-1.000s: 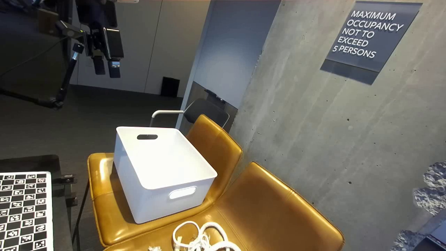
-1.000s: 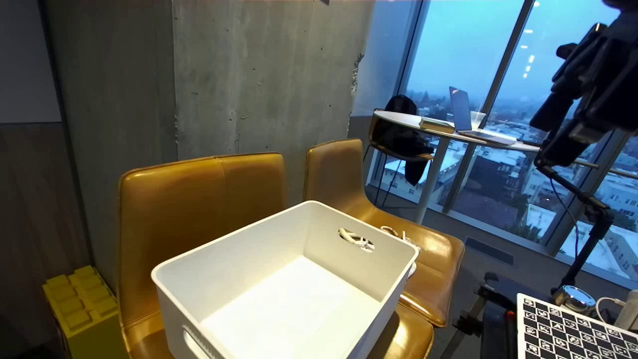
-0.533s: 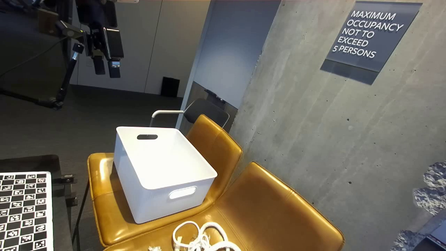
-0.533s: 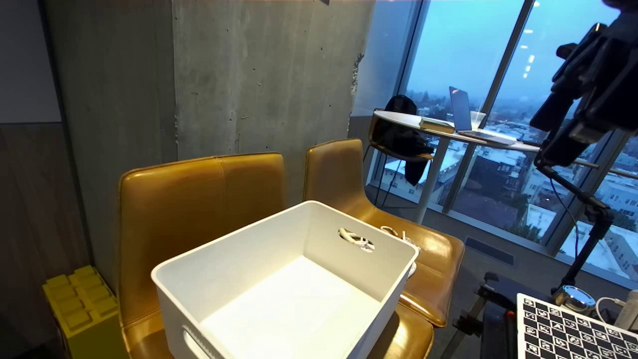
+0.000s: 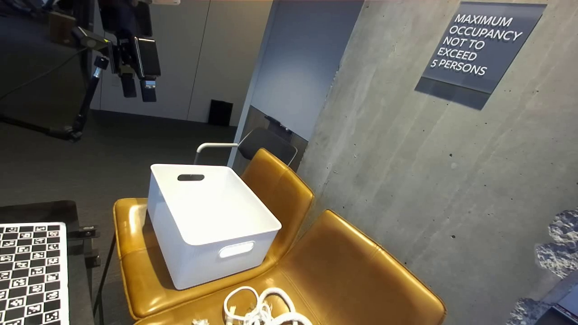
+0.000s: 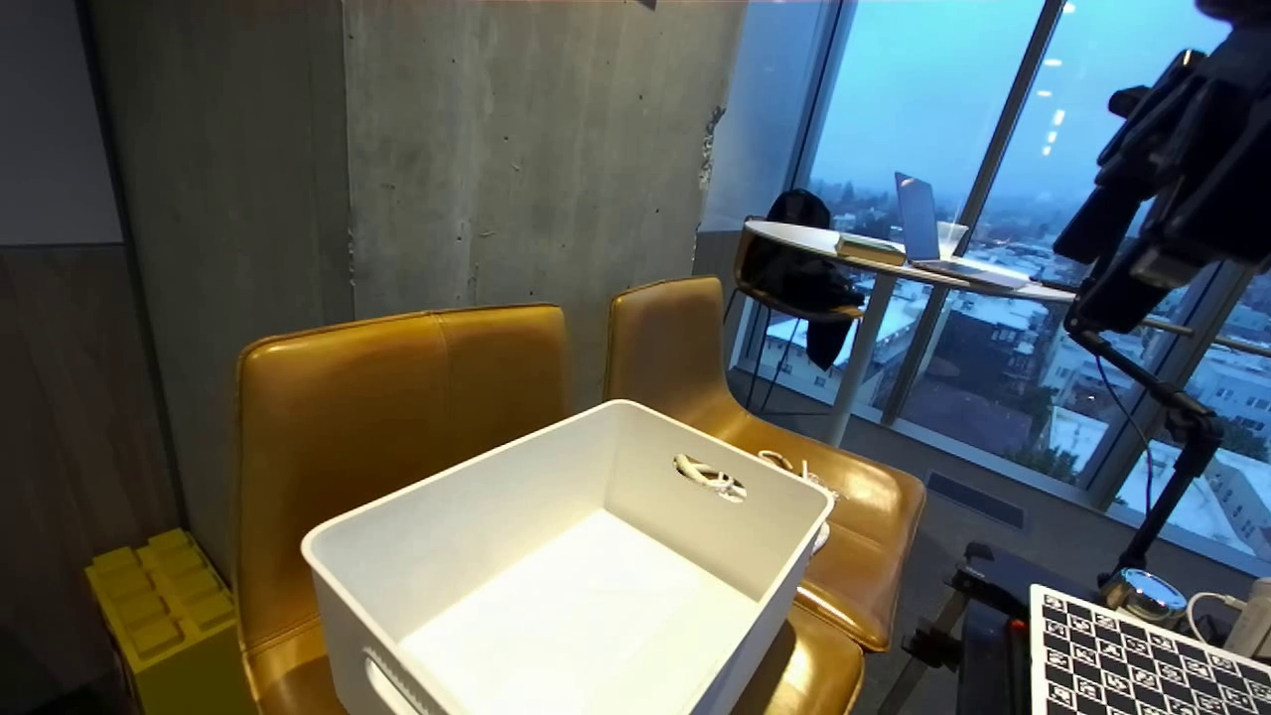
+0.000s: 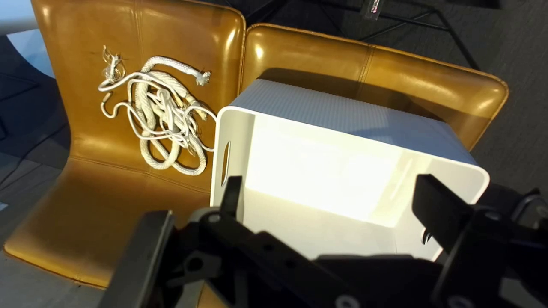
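My gripper [image 7: 329, 188] is open and holds nothing. Its black fingers [image 7: 436, 209] stand wide apart in the wrist view, with a white plastic bin [image 7: 338, 109] beyond them. In both exterior views the gripper [image 5: 139, 92] [image 6: 1097, 263] hangs in the air, well above the bin and apart from it. The bin [image 5: 203, 266] [image 6: 516, 506] is open-topped, with handle holes in its end walls, and no object shows inside. It stands on a tan leather chair [image 5: 135, 262]. A tangled white rope [image 7: 145, 109] lies on the neighbouring tan chair [image 7: 102, 214], beside the bin.
A black-and-white patterned board [image 5: 34, 271] [image 6: 1152, 645] lies on a dark stand near the chairs. A thin black jointed arm [image 6: 1192, 447] stands close to the gripper. A concrete wall [image 5: 406, 158] rises behind the chairs. A yellow block-shaped box [image 6: 164, 606] stands beside a chair.
My gripper has hardly moved. The bin, the rope and the chairs have not moved.
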